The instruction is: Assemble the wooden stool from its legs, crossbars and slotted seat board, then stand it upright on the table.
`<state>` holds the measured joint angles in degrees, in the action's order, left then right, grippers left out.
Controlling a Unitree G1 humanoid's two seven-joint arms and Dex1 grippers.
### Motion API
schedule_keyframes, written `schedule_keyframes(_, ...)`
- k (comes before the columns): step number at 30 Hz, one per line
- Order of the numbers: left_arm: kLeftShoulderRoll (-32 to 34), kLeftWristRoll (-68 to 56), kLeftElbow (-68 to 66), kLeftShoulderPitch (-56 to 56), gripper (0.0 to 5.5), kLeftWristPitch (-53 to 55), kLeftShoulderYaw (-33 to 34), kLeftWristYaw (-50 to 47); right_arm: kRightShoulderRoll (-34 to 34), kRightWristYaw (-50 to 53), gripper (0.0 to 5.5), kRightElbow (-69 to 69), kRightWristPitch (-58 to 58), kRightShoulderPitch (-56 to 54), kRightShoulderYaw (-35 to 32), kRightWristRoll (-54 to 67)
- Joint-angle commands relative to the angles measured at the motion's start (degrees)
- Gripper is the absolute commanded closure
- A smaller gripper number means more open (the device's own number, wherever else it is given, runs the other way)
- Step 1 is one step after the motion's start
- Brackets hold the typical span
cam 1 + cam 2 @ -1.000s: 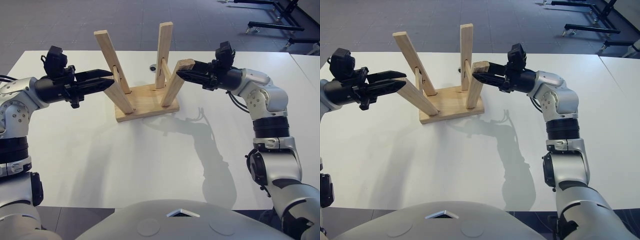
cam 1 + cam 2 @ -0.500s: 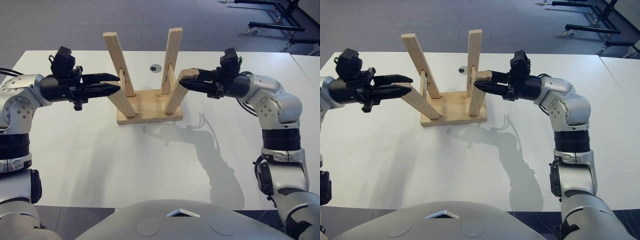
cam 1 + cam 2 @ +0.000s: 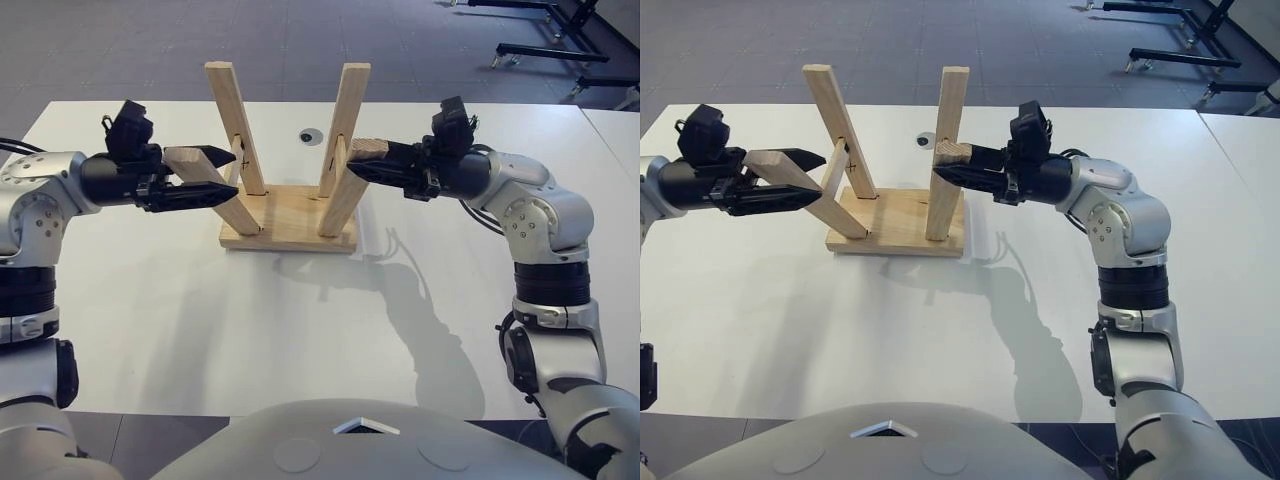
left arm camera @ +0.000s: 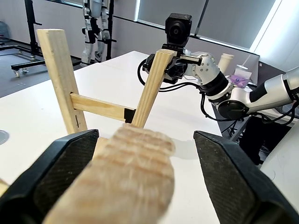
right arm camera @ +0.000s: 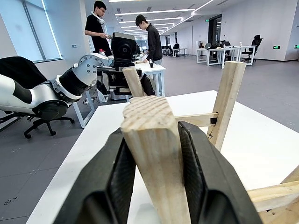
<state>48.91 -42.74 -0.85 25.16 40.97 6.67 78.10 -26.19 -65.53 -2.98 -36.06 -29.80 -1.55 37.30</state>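
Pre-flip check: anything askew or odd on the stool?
The stool sits upside down, seat board on the table. The near left leg, inside the left gripper, leans out more than the near right leg that the right gripper clamps; possibly a loose joint. No damage visible.

Pale wooden stool (image 3: 290, 210) sits upside down, seat board (image 3: 296, 236) flat on table (image 3: 150, 300), legs (image 3: 234, 120) splaying upward.

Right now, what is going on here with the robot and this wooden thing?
The stool lies upside down on the table, seat board down and four legs in the air, so it is assembled but not yet upright. The right gripper is shut on the tip of the near right leg. The left gripper is open, its fingers on either side of the near left leg.
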Motion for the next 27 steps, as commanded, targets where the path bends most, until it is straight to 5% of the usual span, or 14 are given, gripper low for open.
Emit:
schedule_keyframes(1,2.62,2.21,-1.98,-2.48,1.77,-2.45,1.21,1.73,-0.7,0.42,4.22,-0.79,-0.85,1.12,-0.7,1.47)
schedule_keyframes(15,0.02,8.01,-18.14,9.47,1.77,-8.0,-2.89,8.94,-2.6,-4.6,4.31,0.21,-1.39,-2.71,3.22,1.57)
schedule_keyframes(27,0.4,9.12,-20.86,7.71,3.75,-11.6,-3.02,14.09,-2.13,-4.11,4.34,0.8,-0.3,-2.72,3.85,1.51)
